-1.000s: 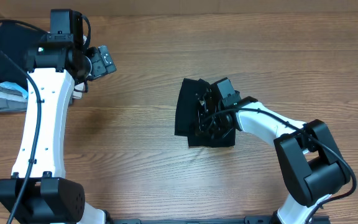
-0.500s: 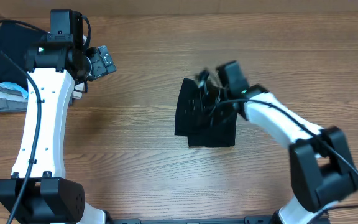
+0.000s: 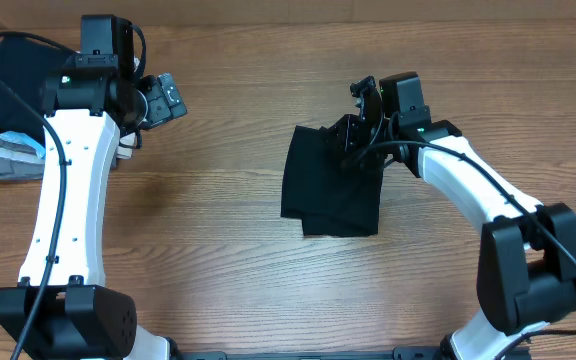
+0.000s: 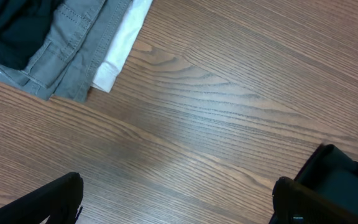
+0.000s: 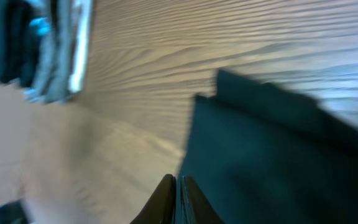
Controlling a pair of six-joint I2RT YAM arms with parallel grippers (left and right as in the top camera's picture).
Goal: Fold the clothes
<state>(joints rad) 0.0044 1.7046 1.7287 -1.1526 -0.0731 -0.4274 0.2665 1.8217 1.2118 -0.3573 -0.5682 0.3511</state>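
The clothes, a black shirt, lie folded into a compact rectangle at the table's middle. In the right wrist view the same black shirt fills the lower right. My right gripper hovers over the shirt's far edge, raised off the cloth. Its fingers are pressed together with nothing between them. My left gripper hangs at the far left, well away from the shirt. It stands wide open over bare wood.
A pile of folded garments, grey with a black one on top, lies at the far left edge beside the left arm. The pile also shows in the left wrist view and the pile in the right wrist view.
My right gripper has lifted off the shirt and drawn back toward the far side, leaving the cloth lying flat. The left arm has not moved.
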